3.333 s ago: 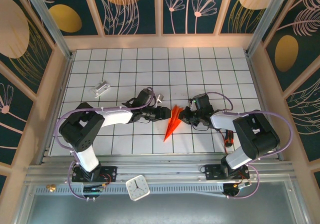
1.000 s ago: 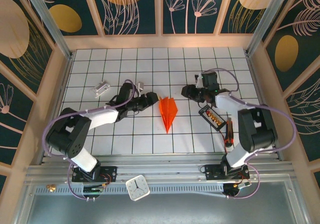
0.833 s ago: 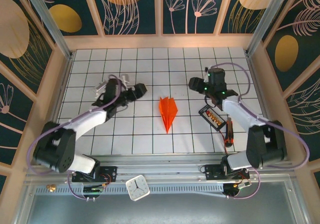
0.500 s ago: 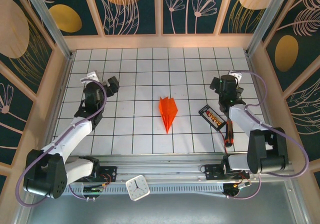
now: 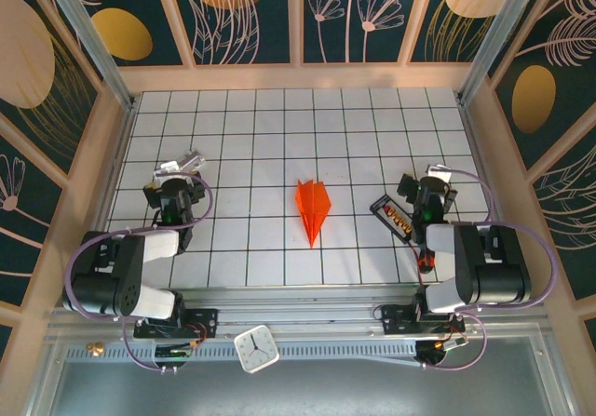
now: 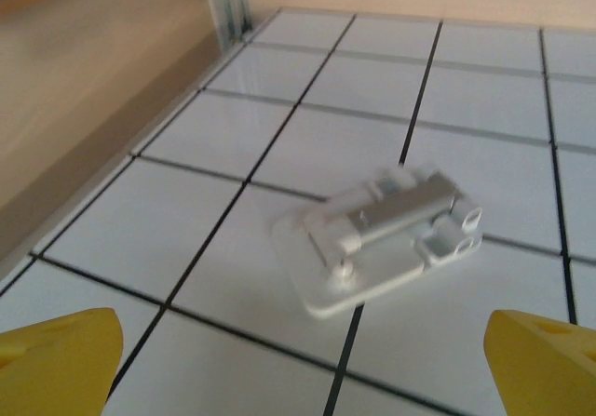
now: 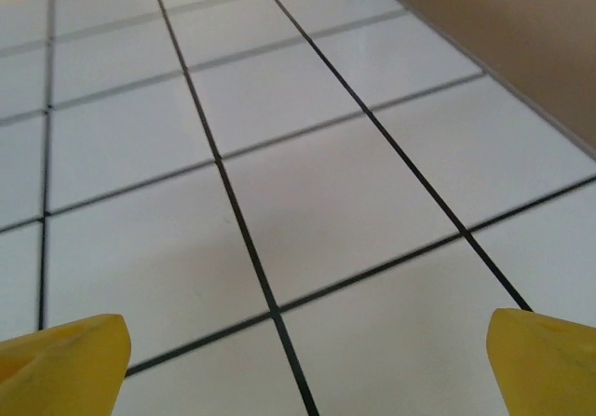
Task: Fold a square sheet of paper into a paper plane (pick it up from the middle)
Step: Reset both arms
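The top camera looks steeply down from above the near edge over the whole worktop (image 5: 279,118). Each wrist camera skims low and close over it; the left shares the block (image 6: 382,230) with the top.

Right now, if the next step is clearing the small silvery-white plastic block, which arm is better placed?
Left. The left gripper, open, faces the silvery-white block just ahead; the right gripper sits across the table, beyond the bright orange paper plane.
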Controlling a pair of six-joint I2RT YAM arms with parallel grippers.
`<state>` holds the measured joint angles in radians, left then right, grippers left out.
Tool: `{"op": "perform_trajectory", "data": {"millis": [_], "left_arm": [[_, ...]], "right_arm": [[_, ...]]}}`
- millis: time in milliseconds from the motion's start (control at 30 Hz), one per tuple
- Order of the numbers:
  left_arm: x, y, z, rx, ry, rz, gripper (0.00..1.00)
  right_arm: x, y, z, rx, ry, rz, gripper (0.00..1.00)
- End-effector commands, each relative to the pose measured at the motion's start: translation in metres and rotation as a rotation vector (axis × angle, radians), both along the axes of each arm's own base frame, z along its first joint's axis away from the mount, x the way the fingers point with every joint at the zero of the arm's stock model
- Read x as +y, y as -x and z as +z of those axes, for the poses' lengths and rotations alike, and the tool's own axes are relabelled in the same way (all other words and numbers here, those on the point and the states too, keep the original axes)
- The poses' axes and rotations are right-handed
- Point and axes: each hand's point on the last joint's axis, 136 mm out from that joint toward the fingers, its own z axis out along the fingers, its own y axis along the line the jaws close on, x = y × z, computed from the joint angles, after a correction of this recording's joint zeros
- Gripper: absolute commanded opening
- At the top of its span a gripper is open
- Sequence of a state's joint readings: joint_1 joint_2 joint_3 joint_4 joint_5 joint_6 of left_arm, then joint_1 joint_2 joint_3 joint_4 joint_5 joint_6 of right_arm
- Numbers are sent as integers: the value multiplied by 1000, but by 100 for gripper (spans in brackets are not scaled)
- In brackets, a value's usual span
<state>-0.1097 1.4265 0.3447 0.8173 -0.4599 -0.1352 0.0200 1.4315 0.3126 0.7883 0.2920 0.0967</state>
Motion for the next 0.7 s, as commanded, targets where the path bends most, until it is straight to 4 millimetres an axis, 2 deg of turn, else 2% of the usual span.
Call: {"op": "perform_trajectory", "data": {"millis": [0,167,267,333,400,667], "left_arm": [[0,-8,41,-210,-11,-39,99],[0,3,33,-285,24,-102,99],[-10,-3,30,-254,19,-169,99],[-11,-4,29,-245,25,-184,99],[-11,-4,29,-246,25,-182,99],[-8,4,33,-278,21,-166,99]], "right_arm": [[6,-8,60,-298,13,67,98],[13,-3,54,-331,5,127,97],[15,9,57,-408,19,140,98],[7,4,48,-349,-2,91,99],[11,-5,45,-323,17,98,99],[14,-5,46,-325,25,111,99]]}}
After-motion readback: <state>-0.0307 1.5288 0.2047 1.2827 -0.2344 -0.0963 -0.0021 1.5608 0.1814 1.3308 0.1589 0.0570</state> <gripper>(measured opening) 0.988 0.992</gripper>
